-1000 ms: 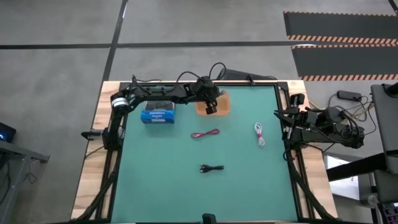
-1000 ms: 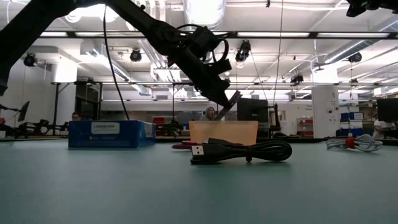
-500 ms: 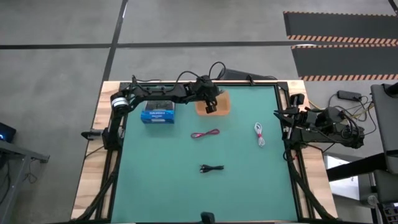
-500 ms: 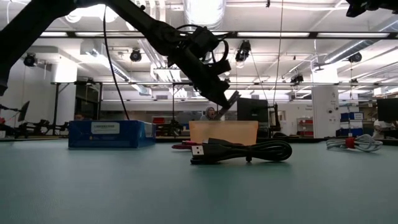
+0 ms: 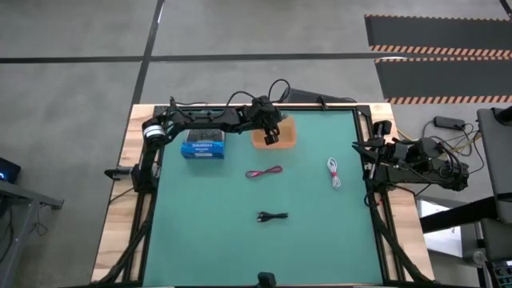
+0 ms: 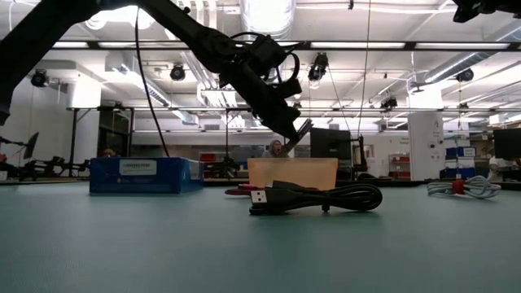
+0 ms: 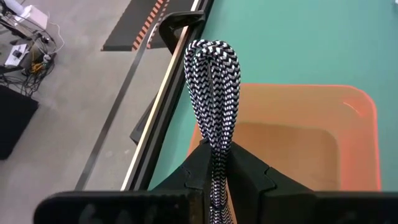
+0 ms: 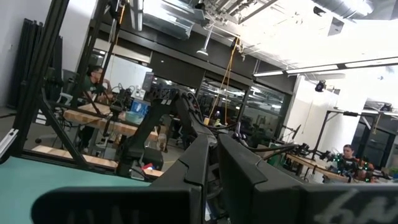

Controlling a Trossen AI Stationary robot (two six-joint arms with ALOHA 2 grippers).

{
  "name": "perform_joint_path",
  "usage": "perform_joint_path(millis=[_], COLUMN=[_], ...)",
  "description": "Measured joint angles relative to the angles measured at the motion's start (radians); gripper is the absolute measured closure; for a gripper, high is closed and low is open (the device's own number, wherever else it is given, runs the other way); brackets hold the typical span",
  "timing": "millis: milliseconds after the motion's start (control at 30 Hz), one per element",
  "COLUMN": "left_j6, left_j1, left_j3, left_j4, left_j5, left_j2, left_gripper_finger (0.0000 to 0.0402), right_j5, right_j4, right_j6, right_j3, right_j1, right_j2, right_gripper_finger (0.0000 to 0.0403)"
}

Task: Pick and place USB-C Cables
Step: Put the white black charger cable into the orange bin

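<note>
My left gripper [image 5: 272, 136] hovers over the orange bin [image 5: 290, 138] at the table's far edge, shut on the grey braided USB-C cable [image 7: 214, 81]. In the low view the gripper [image 6: 299, 137] slants down above the bin [image 6: 293, 172]. On the table lie the red-pink cable [image 5: 264, 173], the white cable [image 5: 334, 172] and the black cable [image 5: 273, 216], which is nearest in the low view [image 6: 313, 197]. My right gripper [image 8: 211, 168] waits shut off the table's right edge. My left gripper pinches the bundled grey cable between its two fingers, just below the looped end [image 7: 217, 146]. The fingers slant down from above. The loop [image 7: 213, 56] sticks out past the fingertips, lifted clear above the orange bin [image 7: 298, 137].
A blue box [image 5: 203, 146] sits left of the bin by the far edge, also in the low view [image 6: 142, 175]. The green mat [image 5: 208, 232] has open room between the three lying cables. The table's frame rail [image 7: 158, 99] runs beside the bin.
</note>
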Motion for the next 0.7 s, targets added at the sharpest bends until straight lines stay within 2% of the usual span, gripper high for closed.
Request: perform_joint_path(millis=[300, 700], left_j6=[-0.002, -0.008], left_j1=[0.0, 0.002], left_j3=[0.0, -0.001], left_j4=[0.002, 0.018], left_j5=[-0.042, -0.042], left_j2=[0.0, 0.012], left_gripper_finger=[0.0375, 0.0375], right_j5=[0.0, 0.0], right_j4=[0.0, -0.001], right_j6=[0.0, 0.0], right_j3=[0.0, 0.0], right_j1=[0.0, 0.0], right_j2=[0.0, 0.0], right_gripper_finger=[0.0376, 0.0376])
